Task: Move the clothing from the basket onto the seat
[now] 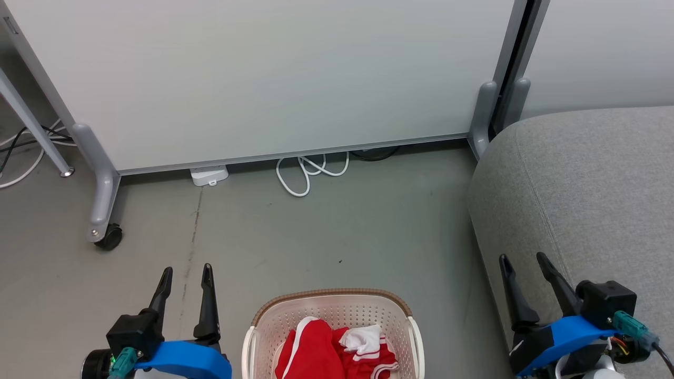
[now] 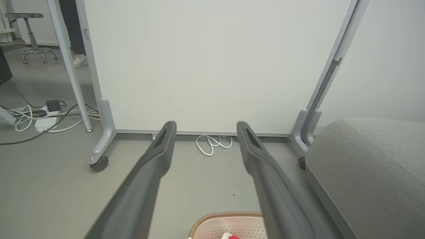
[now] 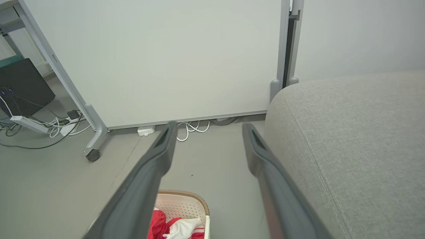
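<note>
The cream perforated basket (image 1: pixel 387 310) with a brown rim stands on the floor at the bottom centre, and red and white clothing (image 1: pixel 337 350) lies bunched inside it. The grey fabric seat (image 1: pixel 584 184) fills the right side. My left gripper (image 1: pixel 185 273) hovers open to the left of the basket, nothing between its fingers. My right gripper (image 1: pixel 524 260) stands open to the basket's right, in front of the seat's near edge. The left wrist view catches the basket's rim (image 2: pixel 229 215) and the seat (image 2: pixel 372 159). The right wrist view has the clothing (image 3: pixel 176 227), the basket (image 3: pixel 186 202) and the seat (image 3: pixel 352 132).
A white wheeled partition panel (image 1: pixel 263 79) stands behind the basket, its caster (image 1: pixel 108 237) at the left. A white cable (image 1: pixel 308 173) loops on the floor under it, beside a small white box (image 1: pixel 209 175). More cables and a power strip (image 2: pixel 44 121) lie at the far left.
</note>
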You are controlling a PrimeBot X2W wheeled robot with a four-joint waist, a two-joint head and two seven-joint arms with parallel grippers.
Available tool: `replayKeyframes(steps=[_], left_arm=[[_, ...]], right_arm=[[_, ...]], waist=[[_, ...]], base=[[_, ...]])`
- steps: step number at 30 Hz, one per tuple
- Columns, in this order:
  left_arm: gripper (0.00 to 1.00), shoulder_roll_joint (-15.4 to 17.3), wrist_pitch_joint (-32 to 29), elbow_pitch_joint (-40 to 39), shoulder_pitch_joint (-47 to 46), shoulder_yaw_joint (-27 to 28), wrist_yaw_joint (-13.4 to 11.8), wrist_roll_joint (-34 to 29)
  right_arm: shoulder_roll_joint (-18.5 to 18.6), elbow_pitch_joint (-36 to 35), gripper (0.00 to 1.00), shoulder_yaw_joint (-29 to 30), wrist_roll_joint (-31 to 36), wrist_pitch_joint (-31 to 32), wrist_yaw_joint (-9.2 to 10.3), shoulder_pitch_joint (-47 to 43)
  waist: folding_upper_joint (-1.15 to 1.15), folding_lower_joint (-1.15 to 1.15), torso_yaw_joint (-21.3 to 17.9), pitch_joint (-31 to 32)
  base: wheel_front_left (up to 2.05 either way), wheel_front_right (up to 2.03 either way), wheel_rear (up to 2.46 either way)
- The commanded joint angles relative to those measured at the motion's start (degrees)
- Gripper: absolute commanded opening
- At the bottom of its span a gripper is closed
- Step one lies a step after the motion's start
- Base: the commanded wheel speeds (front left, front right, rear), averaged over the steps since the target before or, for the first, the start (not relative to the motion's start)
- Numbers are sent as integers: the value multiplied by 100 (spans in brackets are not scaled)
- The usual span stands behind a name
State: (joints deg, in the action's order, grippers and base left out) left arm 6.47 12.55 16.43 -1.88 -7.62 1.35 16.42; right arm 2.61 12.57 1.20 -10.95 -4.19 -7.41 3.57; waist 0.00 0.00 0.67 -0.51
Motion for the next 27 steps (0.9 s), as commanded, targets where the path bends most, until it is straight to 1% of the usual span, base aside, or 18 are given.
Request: replayKeyframes(steps=[1, 23, 27], left_arm=[[100, 3, 43, -8, -66, -6, 13, -108], [100, -131, 278, 83, -52, 106, 50, -797], [100, -159, 273, 82, -58, 166, 74, -737]], right_arm=[[40, -50, 100, -8, 123, -38, -11, -12], [43, -62, 100, -21, 1015, -249, -14, 40], [42, -38, 100, -8, 982, -262, -14, 60]], waist=[[0, 0, 2, -3], [0, 0, 0, -52], [0, 0, 5, -62]], base=[[0, 0, 0], [0, 0, 0], [0, 0, 0]])
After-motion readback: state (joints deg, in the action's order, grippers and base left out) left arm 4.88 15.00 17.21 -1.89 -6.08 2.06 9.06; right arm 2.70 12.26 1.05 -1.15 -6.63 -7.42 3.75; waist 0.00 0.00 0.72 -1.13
